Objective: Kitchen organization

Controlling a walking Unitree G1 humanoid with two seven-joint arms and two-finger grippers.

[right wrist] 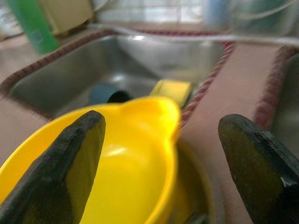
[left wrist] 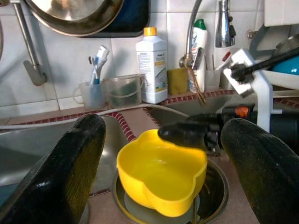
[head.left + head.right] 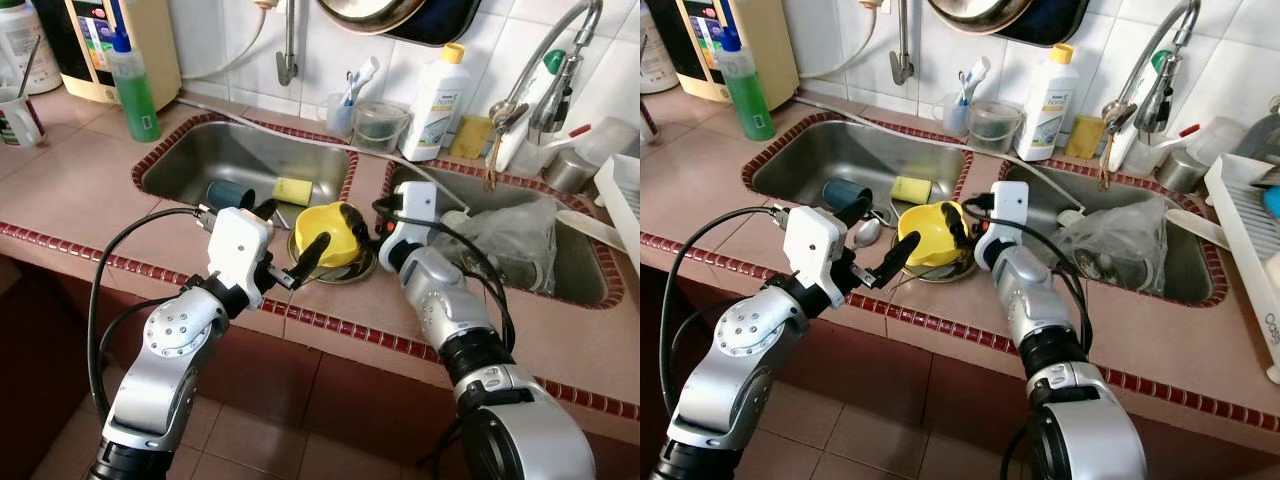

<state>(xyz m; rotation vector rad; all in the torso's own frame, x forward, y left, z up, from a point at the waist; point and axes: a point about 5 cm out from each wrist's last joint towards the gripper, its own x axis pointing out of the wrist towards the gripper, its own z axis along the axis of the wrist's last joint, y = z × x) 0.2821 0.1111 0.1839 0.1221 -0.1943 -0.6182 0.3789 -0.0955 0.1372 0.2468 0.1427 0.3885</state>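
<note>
Both hands, left hand [image 3: 292,243] and right hand [image 3: 358,222], crowd the yellow bowl [image 3: 328,232] at frame centre; bare tabletop [image 3: 75,185] at left lies open.

Yellow bowl [image 3: 330,232] on a metal dish [image 3: 352,270] between two sinks, left gripper [image 3: 291,237] spread beside it, right gripper [image 3: 362,222] at its rim

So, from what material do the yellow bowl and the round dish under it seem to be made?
The yellow bowl looks like glossy moulded plastic: a uniform bright colour, soft rounded lobes, and light glowing through its wall. The round dish beneath it seems to be stainless steel: it is grey and mirror-like, with reflections similar to the sink basin behind, though only its rim and part of its inside are visible.
</note>
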